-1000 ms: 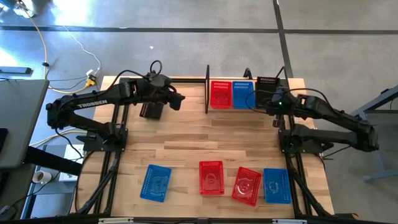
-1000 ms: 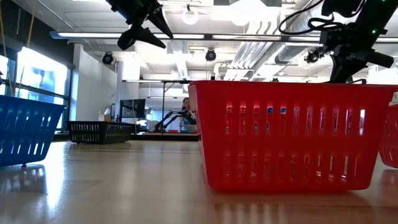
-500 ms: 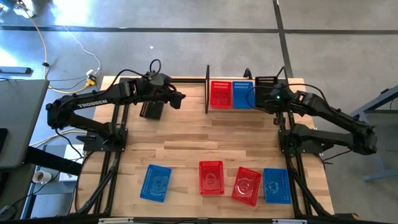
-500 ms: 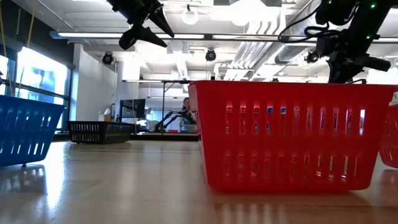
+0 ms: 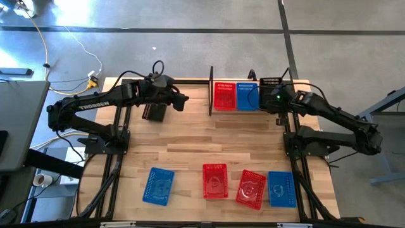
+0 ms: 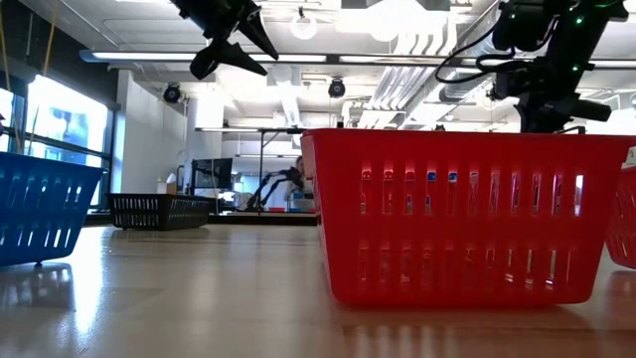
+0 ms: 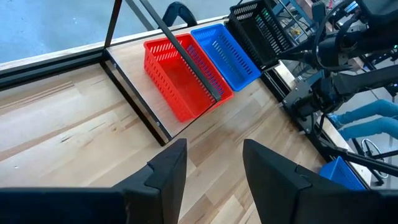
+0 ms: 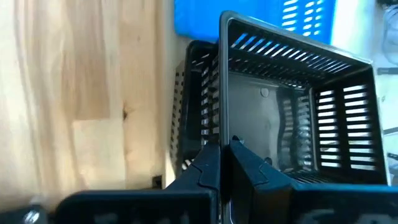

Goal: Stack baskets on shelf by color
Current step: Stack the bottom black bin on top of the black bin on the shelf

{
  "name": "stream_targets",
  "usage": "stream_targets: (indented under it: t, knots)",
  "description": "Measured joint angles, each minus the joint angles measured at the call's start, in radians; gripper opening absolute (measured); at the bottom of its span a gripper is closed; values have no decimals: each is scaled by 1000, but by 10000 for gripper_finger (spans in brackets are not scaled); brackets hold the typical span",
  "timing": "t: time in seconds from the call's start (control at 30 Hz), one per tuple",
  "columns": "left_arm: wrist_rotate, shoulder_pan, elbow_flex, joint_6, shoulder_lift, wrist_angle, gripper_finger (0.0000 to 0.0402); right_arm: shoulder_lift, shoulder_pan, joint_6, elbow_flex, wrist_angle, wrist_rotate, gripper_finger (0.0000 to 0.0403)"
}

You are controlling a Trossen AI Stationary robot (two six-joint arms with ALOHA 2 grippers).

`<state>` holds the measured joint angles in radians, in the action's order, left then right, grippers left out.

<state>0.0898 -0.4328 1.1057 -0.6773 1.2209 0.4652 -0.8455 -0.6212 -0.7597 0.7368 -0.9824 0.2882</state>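
Note:
The shelf [image 5: 211, 92] stands at the table's far edge with a red basket [image 5: 224, 96], a blue basket [image 5: 247, 96] and black baskets [image 5: 271, 84] side by side in it. My right gripper [image 5: 278, 101] is over the shelf's right end, shut on the upper black basket [image 8: 292, 118], which sits over another black one [image 8: 189, 118]. My left gripper [image 5: 183, 101] hangs open in the air left of the shelf, touching nothing. A lone black basket [image 5: 155, 112] rests on the table below the left arm. My right gripper pinches the rim of one wall of the upper black basket [image 8: 221, 134] between its two fingers, one finger inside the basket and one outside. The fingers come steeply from above. The basket sits tilted over the black basket beneath; whether it is lifted clear I cannot tell.
Along the near edge lie a blue basket [image 5: 158, 185], a red one [image 5: 215, 180], a second red one [image 5: 251, 188] turned askew, and another blue one [image 5: 281, 189]. The arm frames [image 5: 114, 136] flank bare wood in the table's middle.
My right gripper, still shut, has shifted a little toward the table's left over the shelf's right end and rolled slightly.

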Motion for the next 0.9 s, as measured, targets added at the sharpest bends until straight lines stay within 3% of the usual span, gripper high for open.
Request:
stream_targets:
  t: [0.17, 0.47, 0.7, 0.9]
  knots:
    - [0, 0, 0, 0, 0, 0, 147, 0, 0, -19, 0, 16, 0, 7]
    - [0, -7, 0, 0, 0, -21, 147, 0, 0, -34, 0, 11, 1, 58]
    - [0, -28, 0, 0, 0, -63, 147, 2, 0, -18, 0, -15, 72, 62]
    - [0, -32, 0, 0, 0, -66, 147, 4, 0, 172, 0, -28, -72, 62]
